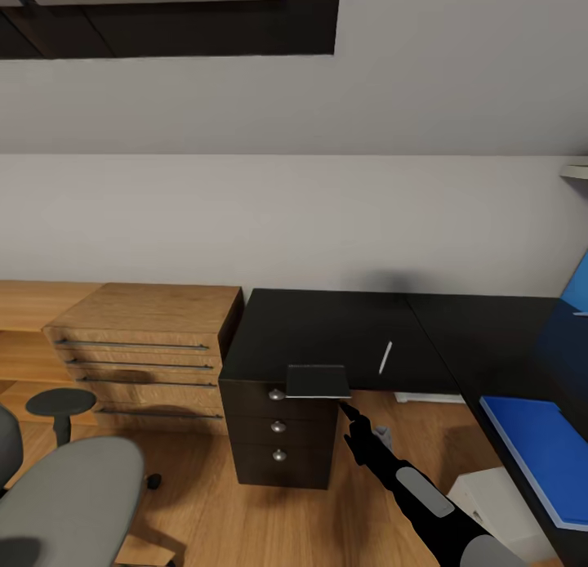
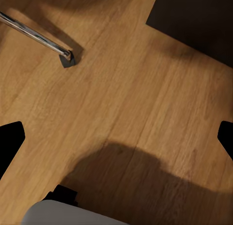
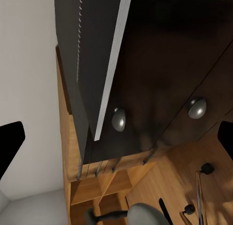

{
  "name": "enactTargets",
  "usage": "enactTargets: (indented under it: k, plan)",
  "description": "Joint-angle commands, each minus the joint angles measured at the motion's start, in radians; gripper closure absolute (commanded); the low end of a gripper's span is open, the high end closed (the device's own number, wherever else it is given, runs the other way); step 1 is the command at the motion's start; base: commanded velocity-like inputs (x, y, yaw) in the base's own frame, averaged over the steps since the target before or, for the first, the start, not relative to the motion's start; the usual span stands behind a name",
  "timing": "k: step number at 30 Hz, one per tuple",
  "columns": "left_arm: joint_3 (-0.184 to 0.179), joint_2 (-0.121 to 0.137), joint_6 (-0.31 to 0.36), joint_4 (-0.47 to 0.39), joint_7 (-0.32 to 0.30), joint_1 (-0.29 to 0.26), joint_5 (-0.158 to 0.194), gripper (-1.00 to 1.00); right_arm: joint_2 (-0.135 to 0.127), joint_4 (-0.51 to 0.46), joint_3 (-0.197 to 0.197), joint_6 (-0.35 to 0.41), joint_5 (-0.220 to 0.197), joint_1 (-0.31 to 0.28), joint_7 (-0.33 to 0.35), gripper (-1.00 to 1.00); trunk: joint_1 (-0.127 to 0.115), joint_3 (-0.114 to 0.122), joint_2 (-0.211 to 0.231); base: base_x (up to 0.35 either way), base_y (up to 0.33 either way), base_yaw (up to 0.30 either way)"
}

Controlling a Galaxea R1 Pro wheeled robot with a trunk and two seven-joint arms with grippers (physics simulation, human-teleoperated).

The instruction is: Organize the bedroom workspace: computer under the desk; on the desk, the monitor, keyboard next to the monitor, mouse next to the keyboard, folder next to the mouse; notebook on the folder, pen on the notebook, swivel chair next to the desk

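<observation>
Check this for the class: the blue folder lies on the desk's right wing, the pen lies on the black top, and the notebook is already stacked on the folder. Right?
Not quite. In the head view the notebook is not on the folder; it sits at the desk's front edge above the drawers, overhanging it, with the right gripper just below it. The folder on the right wing and the pen on the black top are correct.

1. Grey wall (image 1: 327,224) beyond the right gripper (image 1: 347,410); a sloped grey part rises above it.
2. Dark skylight frame (image 1: 204,28) high up, to the gripper's left.
3. Wooden drawer chest (image 1: 143,346) left of the gripper, with long metal handles.
4. Low wooden shelving (image 1: 33,322) farther left, against the chest.
5. Grey swivel chair (image 1: 60,404) in front of the chest.
6. Light wood floor (image 1: 204,485) below the gripper, with soft shadows.
7. Even, dim light.
</observation>
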Motion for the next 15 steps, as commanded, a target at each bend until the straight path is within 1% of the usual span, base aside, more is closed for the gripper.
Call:
enactTargets:
  k: [1,7,15]
  plan:
    - [0.002,-0.001,0.0,-0.002,-0.005,0.0,0.008,-1.0,-0.001,0.001,0.006,0.0,-0.011,-0.001,0.004,-1.0,0.0,-0.001,0.0,0.166,0.0,0.0]
    - [0.001,-0.001,-0.001,-0.002,-0.006,0.0,0.007,-1.0,-0.002,0.001,0.006,0.0,-0.01,-0.001,0.004,-1.0,0.0,-0.001,0.0,0.185,0.0,0.0]
    - [0.002,-0.002,-0.001,-0.002,-0.006,0.0,0.007,-1.0,-0.002,0.001,0.006,0.0,-0.009,-0.001,0.004,-1.0,0.0,-0.001,0.0,0.051,0.0,0.0]
